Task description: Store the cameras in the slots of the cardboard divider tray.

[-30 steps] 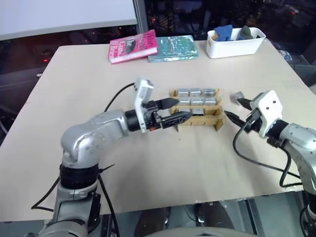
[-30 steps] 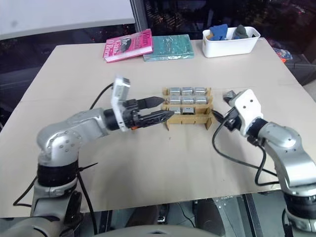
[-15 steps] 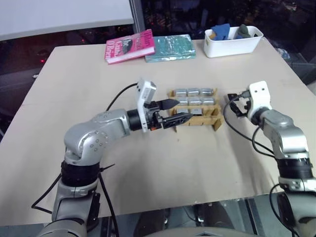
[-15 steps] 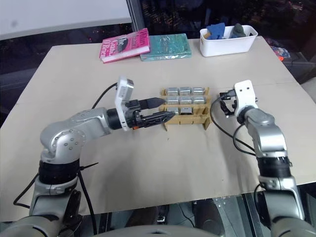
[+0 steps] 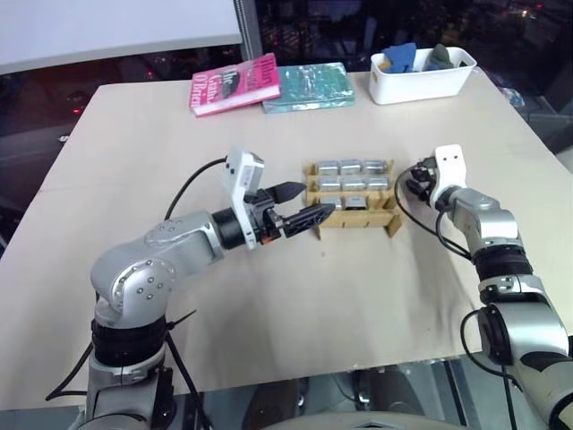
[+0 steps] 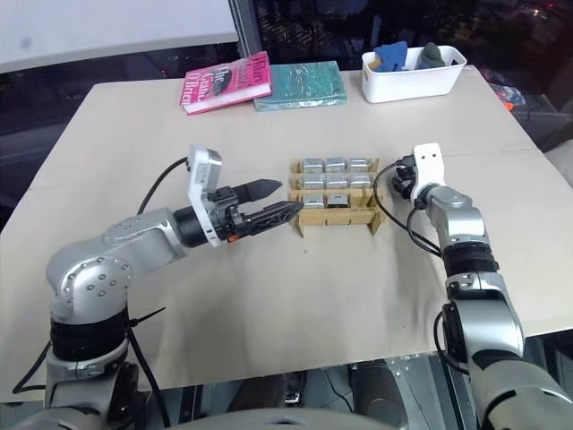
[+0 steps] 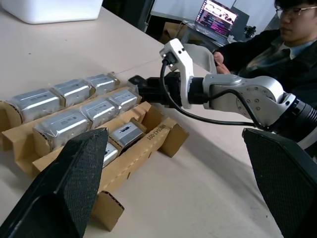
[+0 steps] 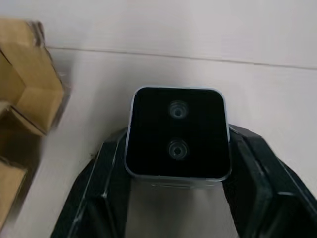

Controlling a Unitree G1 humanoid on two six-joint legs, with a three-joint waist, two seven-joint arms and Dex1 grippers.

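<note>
The cardboard divider tray (image 5: 354, 219) lies mid-table with several silver-grey cameras (image 5: 351, 167) in its slots; the two back rows are full, and more sit in the front row (image 7: 126, 134). Just right of the tray's right end, low over the table, my right gripper (image 5: 414, 184) is shut on a camera (image 8: 177, 131) whose black face shows two small lenses. My left gripper (image 5: 319, 199) hovers open at the tray's left end with nothing between its fingers (image 7: 74, 173).
At the table's far edge are a white bin (image 5: 421, 82) with blue and grey items, a pink book (image 5: 237, 82) and a teal book (image 5: 309, 87). A seated person (image 7: 277, 49) and a laptop (image 7: 217, 14) are beyond the table's right side.
My right arm stretched forward and down to the loose camera beside the tray's right end and its fingers closed on it. My left gripper drew back a little to the left, still open.
</note>
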